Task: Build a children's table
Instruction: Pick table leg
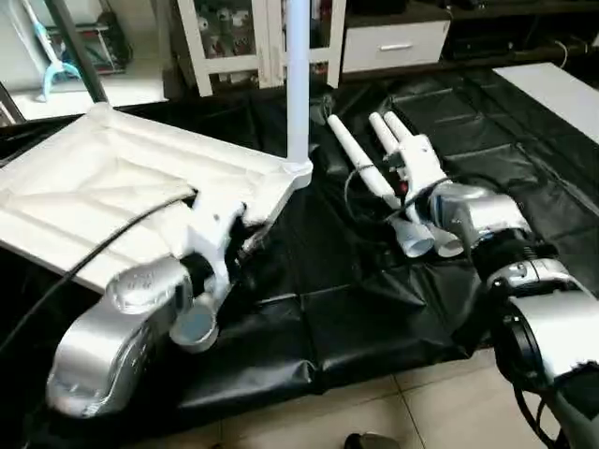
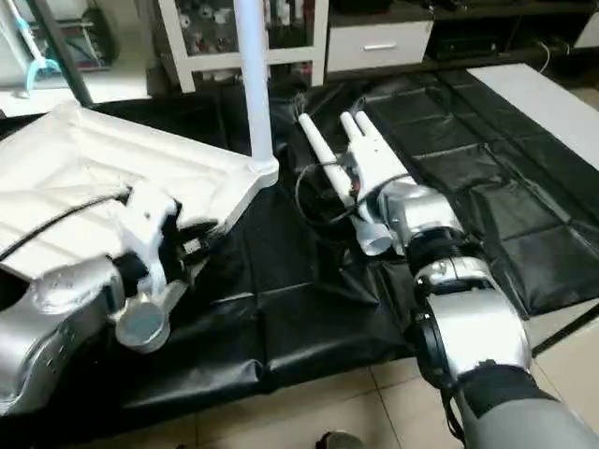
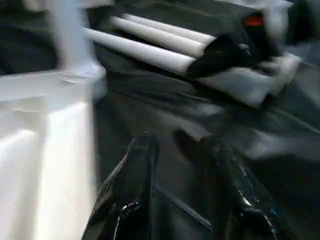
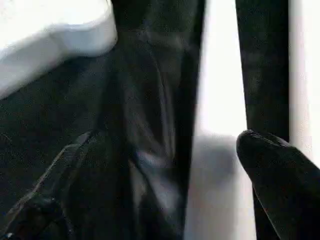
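We are seeing the tabletop (image 1: pixel 122 187) lying underside up on the sheet (image 1: pixel 318 309) at left, one leg (image 1: pixel 298 84) standing upright in its far right corner socket, three loose legs (image 1: pixel 360 159) lying side by side to its right, shelving (image 1: pixel 253 37) standing behind.

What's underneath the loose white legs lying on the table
The loose legs lie on a black sheet spread over a table. The right gripper hovers over them, covering part of their middles. What the sheet hides can't be seen.
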You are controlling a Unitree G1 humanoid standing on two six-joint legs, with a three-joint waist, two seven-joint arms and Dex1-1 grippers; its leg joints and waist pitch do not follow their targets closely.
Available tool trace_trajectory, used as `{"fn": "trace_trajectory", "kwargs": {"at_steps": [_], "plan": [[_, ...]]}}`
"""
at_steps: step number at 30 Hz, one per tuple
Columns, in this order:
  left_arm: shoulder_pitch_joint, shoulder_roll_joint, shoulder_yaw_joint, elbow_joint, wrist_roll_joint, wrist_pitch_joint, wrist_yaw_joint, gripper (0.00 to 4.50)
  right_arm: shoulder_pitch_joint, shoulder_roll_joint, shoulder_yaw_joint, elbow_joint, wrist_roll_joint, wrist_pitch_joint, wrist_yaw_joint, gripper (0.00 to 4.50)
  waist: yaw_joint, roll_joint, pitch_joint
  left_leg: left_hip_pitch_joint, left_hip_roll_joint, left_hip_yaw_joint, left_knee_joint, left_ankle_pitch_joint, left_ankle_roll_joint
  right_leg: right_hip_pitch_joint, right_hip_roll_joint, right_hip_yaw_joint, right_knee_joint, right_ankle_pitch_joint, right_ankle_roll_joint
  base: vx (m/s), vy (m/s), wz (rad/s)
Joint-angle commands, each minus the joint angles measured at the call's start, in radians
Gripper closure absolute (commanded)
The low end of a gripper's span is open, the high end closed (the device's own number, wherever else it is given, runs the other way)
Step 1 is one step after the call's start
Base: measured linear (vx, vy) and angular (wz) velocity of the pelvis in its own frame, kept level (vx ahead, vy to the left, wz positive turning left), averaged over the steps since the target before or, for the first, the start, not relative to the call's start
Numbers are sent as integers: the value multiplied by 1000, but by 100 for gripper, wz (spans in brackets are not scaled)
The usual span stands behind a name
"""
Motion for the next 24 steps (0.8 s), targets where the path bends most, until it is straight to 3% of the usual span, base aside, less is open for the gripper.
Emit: {"fn": "trace_trajectory", "kwargs": {"at_steps": [1, 3, 5, 10, 16, 17, 20, 21, 24], "plan": [[8, 18, -22, -49, -24, 26, -37, 294, -34, -1, 4, 30, -18, -15, -31, 6, 2, -1, -59, 13, -7, 20, -61, -140, 85, 68, -13, 19, -44, -145, -287, 0, 0, 0], [20, 34, -32, -71, -39, 33, -49, 294, -53, 0, -4, 61, -21, -74, -70, 6, 1, 1, -50, 15, -7, 20, -64, -204, 51, 64, -14, 20, -48, -203, -265, 0, 0, 0], [18, 37, -34, -76, -38, 38, -48, 294, -63, 0, -14, 75, -18, -100, -77, 6, -1, 1, -45, 16, -8, 21, -64, -222, 39, 61, -12, 21, -50, -213, -255, 0, 0, 0], [14, 46, -30, -83, -44, 61, -49, 294, -66, 2, -5, 111, -41, -70, -60, 6, -4, 0, -39, 12, -11, 19, -64, -238, 33, 63, -14, 21, -52, -246, -239, 0, 0, 0], [18, 57, -27, -91, -48, 74, -39, 294, -57, -6, 7, 155, -60, -34, -40, 6, -4, 2, -40, 11, -10, 18, -63, -219, 34, 64, -14, 21, -47, -220, -256, 0, 0, 0], [19, 57, -27, -92, -47, 75, -37, 294, -56, -7, 6, 157, -59, -34, -41, 6, -4, -3, -39, 10, -10, 18, -64, -214, 37, 65, -14, 21, -47, -214, -257, 0, 0, 0], [21, 45, -17, -95, -47, 80, -17, 294, -54, -14, 0, 168, -68, -32, -43, 6, -3, -3, -37, 10, -9, 19, -63, -208, 43, 64, -15, 22, -46, -225, -257, 0, 0, 0], [21, 43, -15, -94, -47, 81, -14, 294, -54, -15, 1, 169, -72, -31, -41, 22, -4, -9, -38, 9, -9, 20, -63, -206, 44, 64, -14, 22, -47, -227, -256, 0, 0, 0], [20, 44, -14, -94, -50, 81, -10, 294, -57, -17, -1, 173, -78, -29, -32, 22, -3, -6, -36, 11, -9, 19, -63, -212, 40, 62, -14, 22, -48, -233, -253, 0, 0, 0]]}}
